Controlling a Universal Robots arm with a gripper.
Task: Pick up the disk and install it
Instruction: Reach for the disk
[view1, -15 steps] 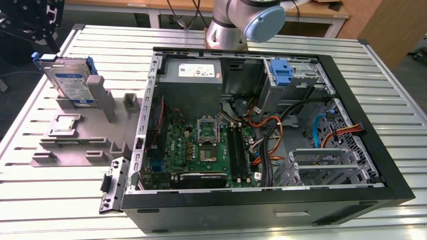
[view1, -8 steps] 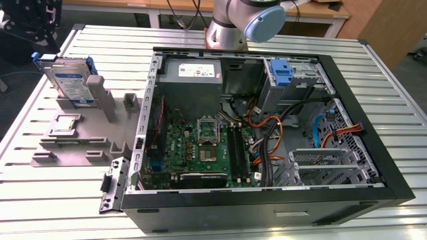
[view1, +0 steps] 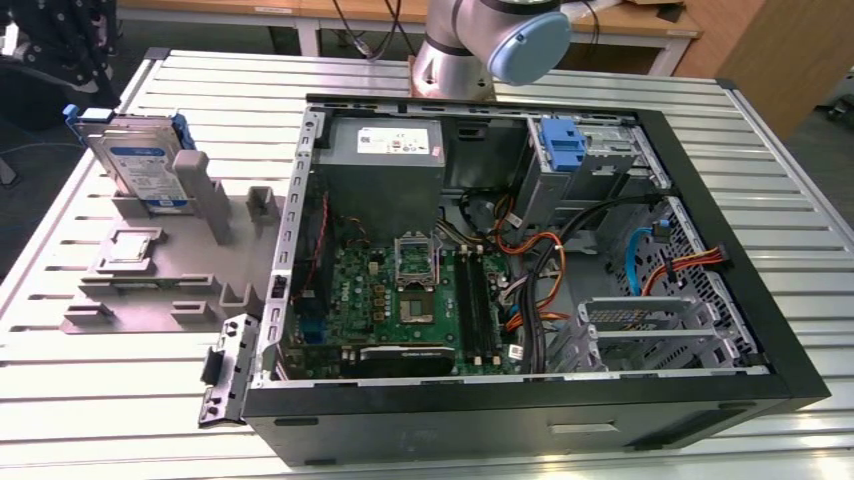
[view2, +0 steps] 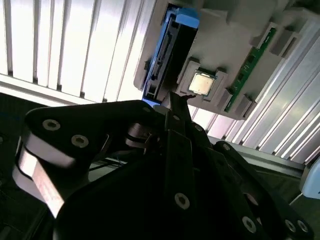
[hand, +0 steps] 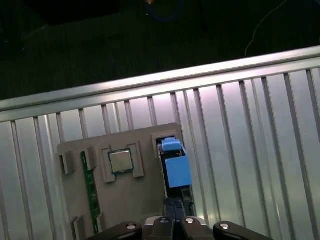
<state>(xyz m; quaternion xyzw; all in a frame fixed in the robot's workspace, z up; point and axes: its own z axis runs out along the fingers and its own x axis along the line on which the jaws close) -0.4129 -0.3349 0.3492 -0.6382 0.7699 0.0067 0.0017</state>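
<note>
Well, in the exterior view we see the disk (view1: 134, 160), a flat silver hard drive with a white-and-blue label and a blue plastic carrier bracket. It stands on edge in a grey plastic fixture plate (view1: 167, 300) on the ribbed metal table (view1: 107, 410), at the exterior view's left of the open black computer case (view1: 534, 410). The grey robot arm (view1: 487, 45) rises behind the case.

In the second wrist view the black claw (view2: 176, 100) hangs above the disk (view2: 167, 55), closed on nothing. A square silver processor chip (view2: 201, 83) and a green memory stick (view2: 250, 62) sit in the plate beside it.

In the first wrist view the claw (hand: 173, 204) lines up over the disk's blue top edge (hand: 175, 170), with the chip (hand: 120, 161) nearby.
</note>
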